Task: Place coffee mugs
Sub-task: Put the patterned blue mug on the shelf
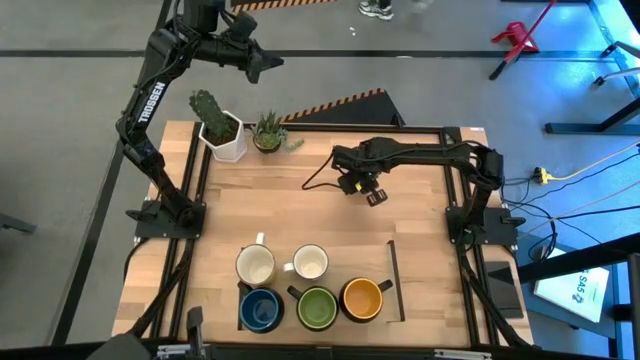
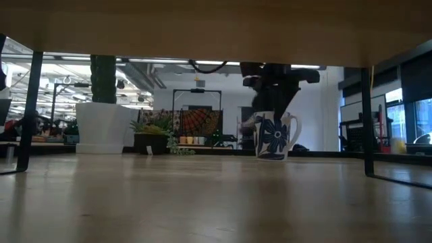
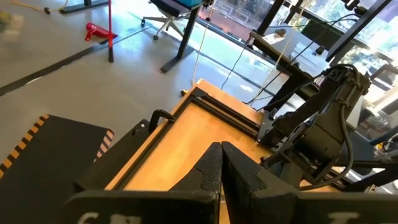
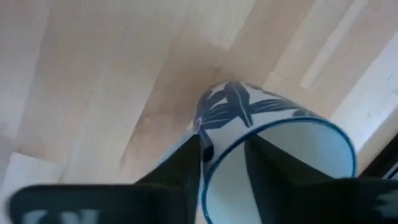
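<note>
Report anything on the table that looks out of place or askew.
Only the patterned mug stands apart at mid-table, upright, the right hand straddling its rim. The five other mugs sit in two tidy rows at the front edge. Nothing spilled or tipped.

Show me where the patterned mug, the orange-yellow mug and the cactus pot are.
patterned mug [image 2: 273,137]: low view, its painted side.
orange-yellow mug [image 1: 362,299]: high view, its inside.
cactus pot [image 1: 230,143]: high view, its white wall.

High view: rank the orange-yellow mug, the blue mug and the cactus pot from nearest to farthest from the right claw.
From the right claw, over the table's middle:
1. Orange-yellow mug, front row, right end.
2. Blue mug and cactus pot: too close to call; mug front left, pot back left.
</note>
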Controlling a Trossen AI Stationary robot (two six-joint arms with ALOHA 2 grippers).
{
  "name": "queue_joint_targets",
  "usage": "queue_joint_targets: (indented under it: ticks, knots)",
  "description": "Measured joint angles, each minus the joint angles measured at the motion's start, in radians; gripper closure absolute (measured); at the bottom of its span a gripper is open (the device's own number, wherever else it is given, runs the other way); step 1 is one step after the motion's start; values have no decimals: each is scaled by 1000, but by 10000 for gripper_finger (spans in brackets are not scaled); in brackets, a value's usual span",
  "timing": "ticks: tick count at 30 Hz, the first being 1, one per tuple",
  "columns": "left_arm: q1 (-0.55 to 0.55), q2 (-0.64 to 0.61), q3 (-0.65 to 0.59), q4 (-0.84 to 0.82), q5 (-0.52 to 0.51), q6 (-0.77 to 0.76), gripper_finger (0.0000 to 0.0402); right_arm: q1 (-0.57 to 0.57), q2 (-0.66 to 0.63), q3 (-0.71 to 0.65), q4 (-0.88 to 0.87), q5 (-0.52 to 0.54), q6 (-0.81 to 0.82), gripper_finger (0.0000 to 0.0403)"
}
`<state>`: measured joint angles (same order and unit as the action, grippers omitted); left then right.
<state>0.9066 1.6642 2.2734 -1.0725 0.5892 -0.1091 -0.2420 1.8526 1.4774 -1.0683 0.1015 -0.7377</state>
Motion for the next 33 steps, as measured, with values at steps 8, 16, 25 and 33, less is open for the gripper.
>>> queue_joint_targets:
  ticks: [8, 16, 25, 33]
  knots:
    - [0, 0, 0, 0, 3, -19, 401, 0, 0, 0, 20, -8, -1, 390]
    - [-1, 0, 0, 0, 3, -19, 401, 12, -139, 36, -112, 19, -49, 400]
    - [-8, 0, 0, 0, 3, -72, 401, 168, -312, 126, -354, 21, -83, 401]
    - [-63, -3, 0, 1, 5, -156, 401, 381, -351, 408, -522, 63, -240, 402]
